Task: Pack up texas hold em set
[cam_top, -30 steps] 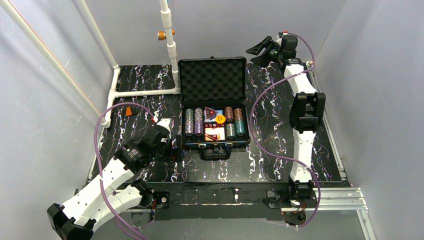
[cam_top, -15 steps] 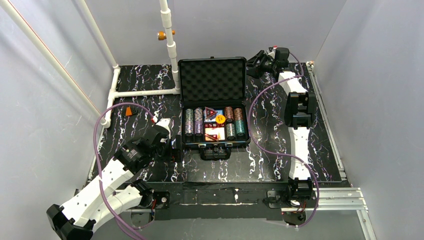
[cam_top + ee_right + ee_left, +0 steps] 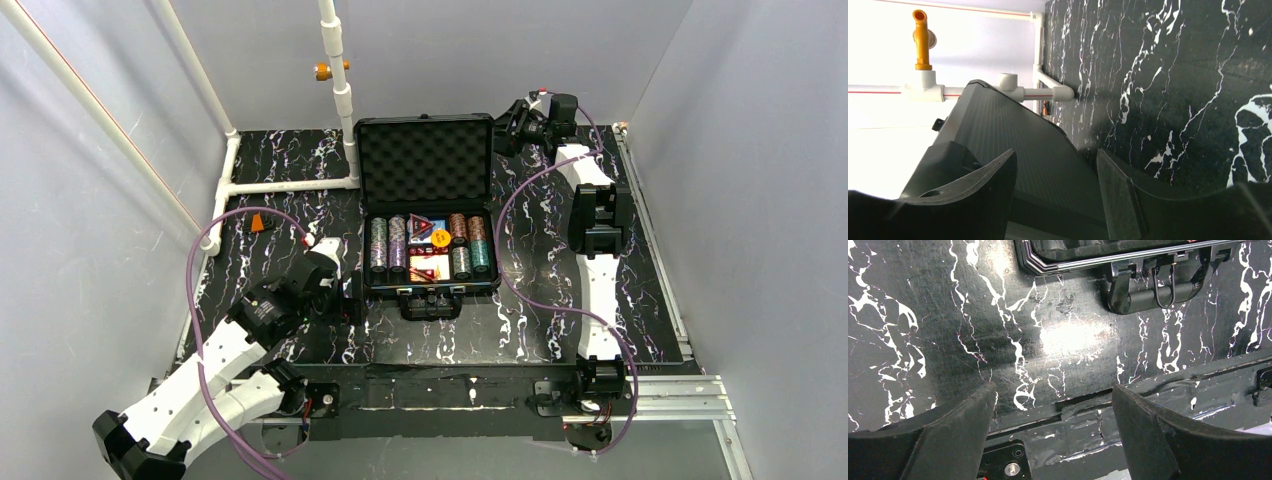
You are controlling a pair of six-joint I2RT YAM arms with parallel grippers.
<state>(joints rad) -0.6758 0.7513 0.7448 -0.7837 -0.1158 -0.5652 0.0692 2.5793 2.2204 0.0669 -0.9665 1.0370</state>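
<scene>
Case one, lid up; left tool, right tool both wide, gripping nothing.

Dark fingers of right gripper spread apart at frame bottom. In gap and beyond: ribbed black back of case lid, slanting toward upper left; contact with it unclear. Black white-veined counter fills right side. White pipe with joints past lid. Orange fitting on pipe tee, top left.
</scene>
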